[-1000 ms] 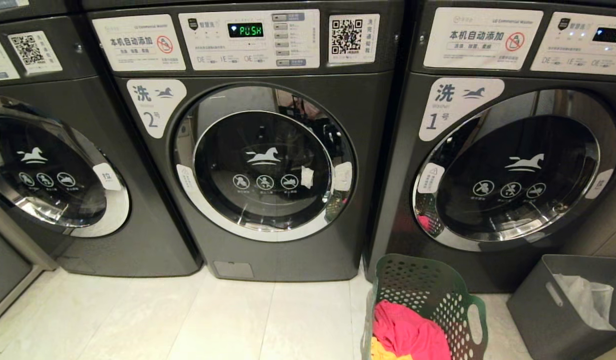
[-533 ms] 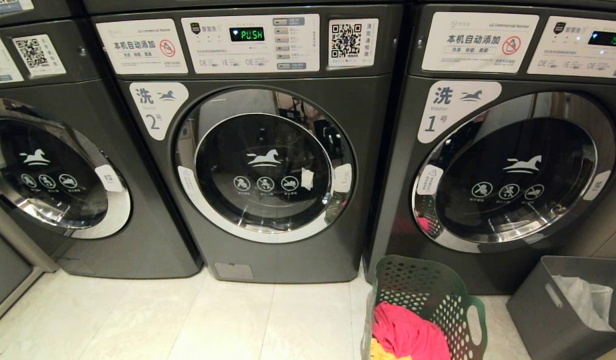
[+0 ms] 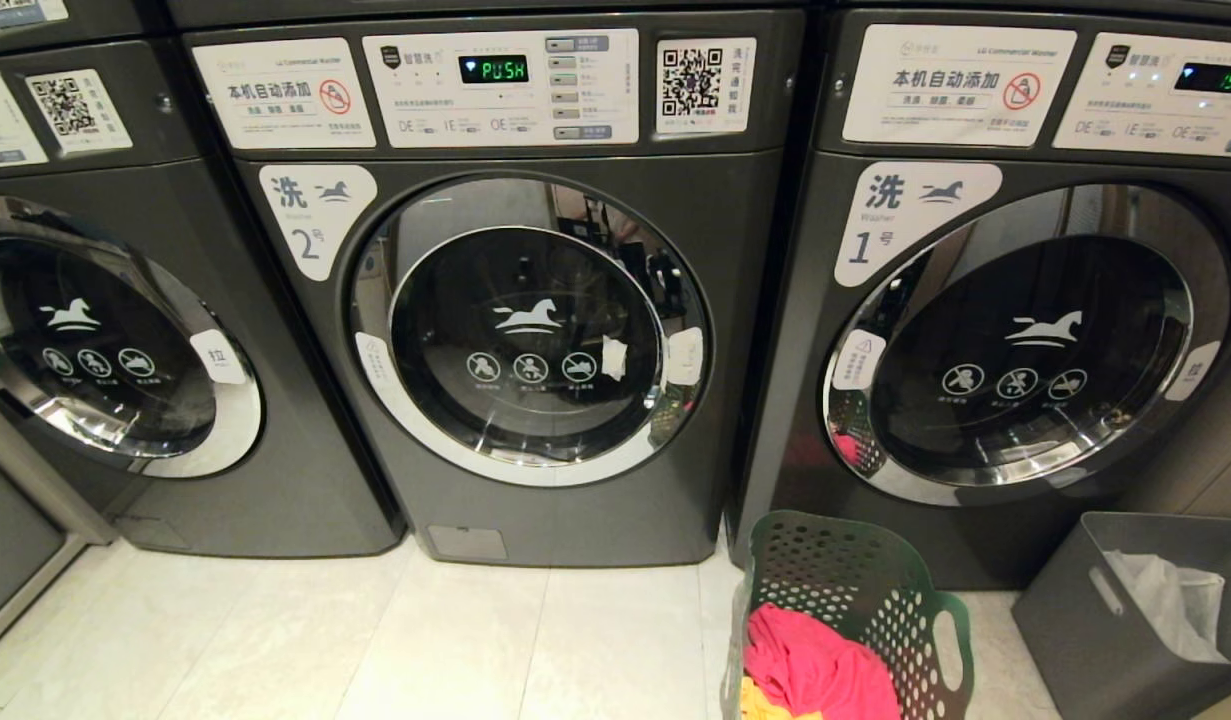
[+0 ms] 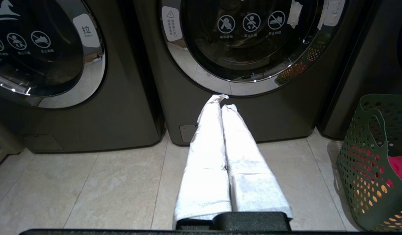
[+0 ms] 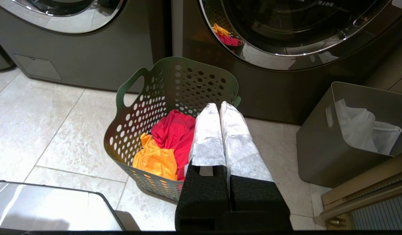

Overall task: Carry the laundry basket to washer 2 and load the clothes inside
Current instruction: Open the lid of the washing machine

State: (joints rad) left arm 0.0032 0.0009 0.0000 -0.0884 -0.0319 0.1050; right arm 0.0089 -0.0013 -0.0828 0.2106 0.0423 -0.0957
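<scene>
Faced a row of dark front-loaders across pale floor tiles. Found an unnumbered washer (image 3: 105, 340) at far left, with its door closed.

Held the left gripper (image 4: 223, 102) low over the tiles, white-wrapped fingers pressed together on nothing, aimed at the foot of washer 2 (image 3: 535, 330). Read the numeral 2 on its label and PUSH on its display. Saw its round chrome-rimmed door shut.

Located the laundry basket (image 3: 855, 590) further right, on the floor, past washer 2's right edge and in front of the left part of washer 1 (image 3: 1015, 350). Saw the clothes (image 3: 815, 665) inside, magenta piled partly over yellow-orange. Noted cut-out handles on the basket's left and right flanks. Judged its long axis to run toward the machines, though could not be certain.

Kept the right gripper (image 5: 218, 106) closed and empty too, poised above the basket's right-hand side, tips near the far rim. Could not tell any contact. Judged the right arm much the nearer, with the basket well off to the right of the left gripper. Judged the carry not yet begun, calling for a shift leftward toward washer 2.

Spotted a grey bin (image 3: 1075, 610) with a white bag (image 3: 1165, 600) at far right.
</scene>
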